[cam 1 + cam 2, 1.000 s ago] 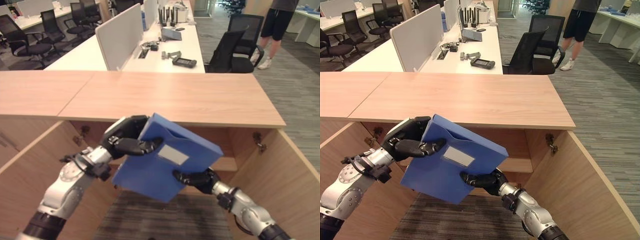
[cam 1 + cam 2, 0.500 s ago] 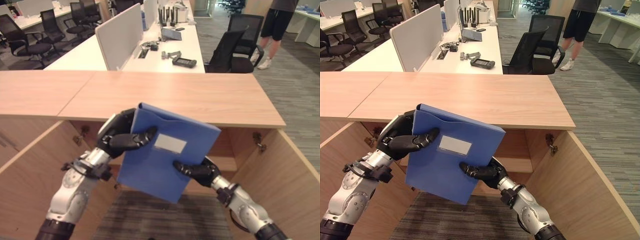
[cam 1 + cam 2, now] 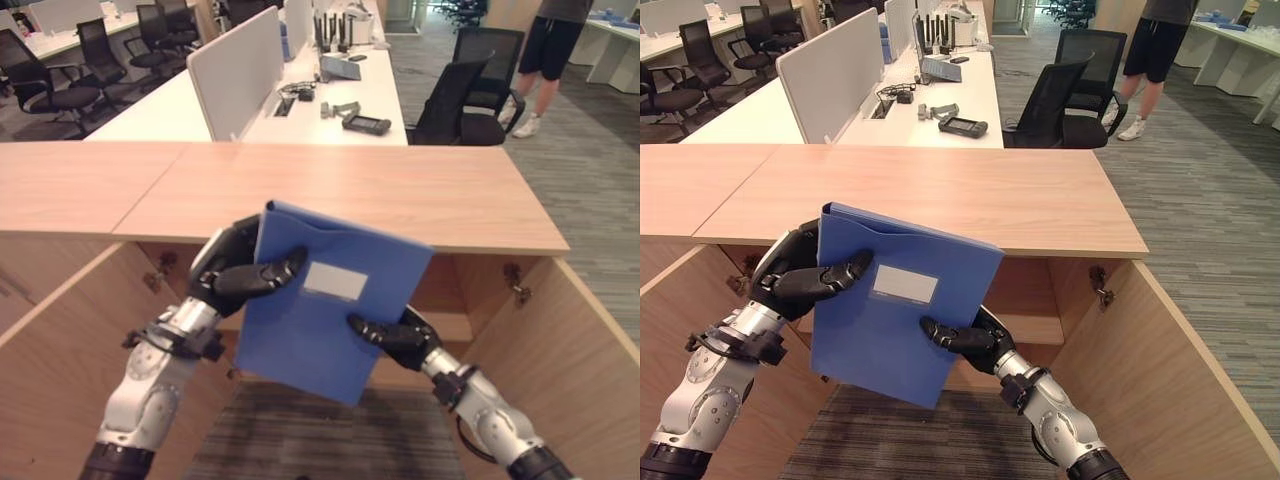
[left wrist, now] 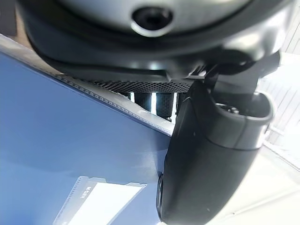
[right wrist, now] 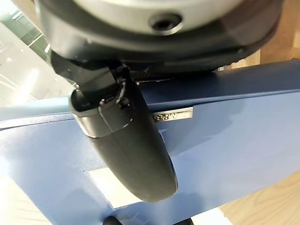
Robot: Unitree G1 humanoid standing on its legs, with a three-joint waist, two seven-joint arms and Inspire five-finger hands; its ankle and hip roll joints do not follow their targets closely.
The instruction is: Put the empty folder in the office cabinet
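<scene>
Folder (image 3: pixel 330 300) now steeper; both hands (image 3: pixel 235 280) (image 3: pixel 390 338) grip it (label (image 4: pixel 101 201) close-up).

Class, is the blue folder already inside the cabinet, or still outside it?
Outside. The folder is held up in front of the open cabinet by the left hand and right hand.

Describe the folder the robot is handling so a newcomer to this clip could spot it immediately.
Start at the long wooden cabinet with its doors swung open. In front of its opening, the left robot hand and right robot hand grip a blue folder, the only blue item there, with a pale label.
</scene>
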